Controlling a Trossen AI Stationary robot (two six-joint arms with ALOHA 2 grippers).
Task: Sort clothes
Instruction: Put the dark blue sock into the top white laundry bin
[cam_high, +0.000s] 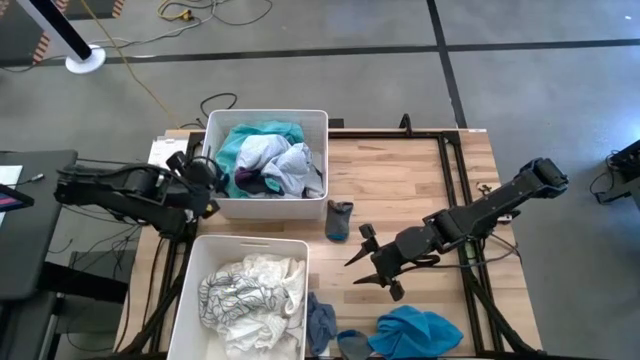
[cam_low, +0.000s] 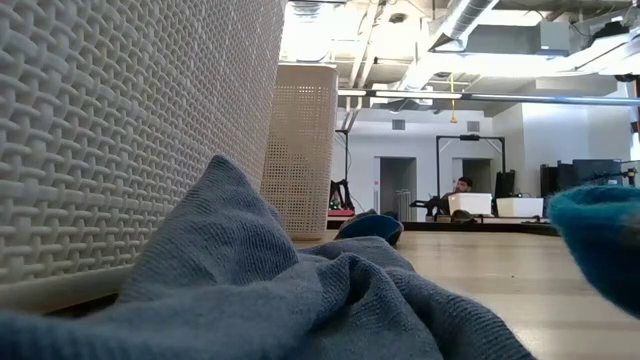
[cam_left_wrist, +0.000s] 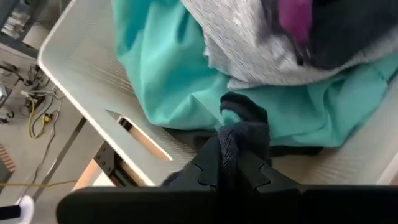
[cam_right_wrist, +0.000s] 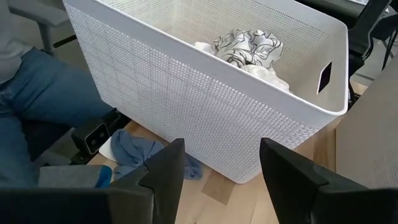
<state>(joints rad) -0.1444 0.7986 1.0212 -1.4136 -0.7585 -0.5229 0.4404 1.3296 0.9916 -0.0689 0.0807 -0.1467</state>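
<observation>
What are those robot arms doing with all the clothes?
They are sorting clothes into two white bins. The left end effector is shut on a dark sock at the bin of coloured clothes. The right end effector is open and empty above the table, facing the bin of white clothes. A blue-grey garment, a bright blue garment and a dark sock on the table are not yet sorted.

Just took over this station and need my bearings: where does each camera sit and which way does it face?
High: overhead, straight down; both arms.
Low: tabletop level, across blue-grey garment toward room; no arm.
Left wrist: over far bin; left gripper pinching dark sock.
Right wrist: faces near bin; right gripper open.
Shared: near bin in high view too.
</observation>
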